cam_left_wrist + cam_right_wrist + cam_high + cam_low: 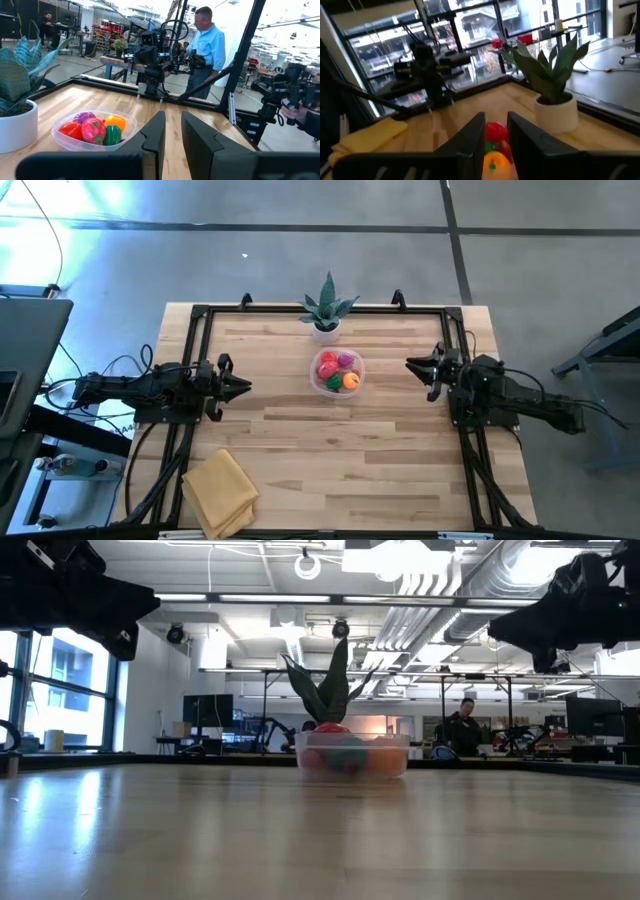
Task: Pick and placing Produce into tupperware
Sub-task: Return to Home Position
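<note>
**Homing out: both end effectors empty, produce in the tub**

Placing the tupperware (337,392) mid-counter (350,450), just beside the potted plant (327,310), on its counter-centre side, between the two arms. Counting produce (338,368) inside as red, pink, spiky purple, orange and green pieces, heaped and touching. Seeing none loose on the wood.

Finding the left end effector (242,386) out to the container's left, raised off the counter, aimed inboard at it and well apart. Reading its fingers (155,137) as released: narrow gap, nothing between.

Finding the right end effector (410,366) mirrored on the other side, also aimed inboard and raised, fingers (470,139) likewise slightly parted and empty. Judging right somewhat nearer the container than left.

No long axis to line up on: rounded outline, same approach from either side.

Judging pick-and-place as done, with only the retract left. Suggest pulling each arm straight back outboard, away from the tub, no sweep across it. Keeping the yellow cloth (220,490) in mind at the near-left corner, well apart from the left end effector.
</note>
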Action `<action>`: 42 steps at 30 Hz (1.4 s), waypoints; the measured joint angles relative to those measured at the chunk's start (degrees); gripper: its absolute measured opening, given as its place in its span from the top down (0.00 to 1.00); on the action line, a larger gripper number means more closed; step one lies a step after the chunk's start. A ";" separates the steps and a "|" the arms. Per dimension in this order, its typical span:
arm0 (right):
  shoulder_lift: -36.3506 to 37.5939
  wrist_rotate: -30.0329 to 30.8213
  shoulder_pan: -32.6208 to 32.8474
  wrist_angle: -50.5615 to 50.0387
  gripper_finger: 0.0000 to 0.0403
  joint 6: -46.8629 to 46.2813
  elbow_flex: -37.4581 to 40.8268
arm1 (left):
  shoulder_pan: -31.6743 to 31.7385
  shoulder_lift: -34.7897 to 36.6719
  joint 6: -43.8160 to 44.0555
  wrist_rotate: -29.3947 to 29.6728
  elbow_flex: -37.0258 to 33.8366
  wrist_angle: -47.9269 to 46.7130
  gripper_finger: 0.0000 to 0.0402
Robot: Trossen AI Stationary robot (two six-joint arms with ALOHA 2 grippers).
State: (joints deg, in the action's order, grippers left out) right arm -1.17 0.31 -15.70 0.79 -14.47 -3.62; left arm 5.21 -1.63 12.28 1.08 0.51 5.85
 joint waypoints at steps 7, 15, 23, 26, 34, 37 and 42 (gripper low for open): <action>0.02 0.26 0.00 -7.13 0.82 8.77 0.00 | 0.01 0.02 0.01 0.01 0.00 0.00 0.87; -0.38 -0.28 -0.02 -9.13 0.82 13.04 -0.07 | 0.02 0.02 0.01 0.00 0.02 0.00 0.87; -0.38 -0.33 0.00 -9.17 0.82 13.02 -0.07 | 0.00 0.01 -0.01 -0.02 0.01 -0.02 0.87; -0.38 -0.32 -0.02 -9.19 0.82 13.02 -0.07 | 0.00 0.01 0.01 0.00 0.01 -0.02 0.87; -0.38 -0.33 -0.02 -9.22 0.82 13.02 -0.07 | 0.00 0.00 0.02 0.01 0.01 -0.02 0.87; -0.38 -0.33 0.00 -9.23 0.82 13.02 -0.07 | 0.00 0.01 0.01 0.00 0.01 -0.02 0.87; -0.38 -0.33 -0.01 -9.24 0.82 13.02 -0.07 | 0.02 0.02 0.02 0.00 0.02 -0.02 0.87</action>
State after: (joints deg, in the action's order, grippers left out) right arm -1.54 -0.01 -15.72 -8.45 -1.45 -3.68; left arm 5.23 -1.61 12.29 1.08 0.54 5.83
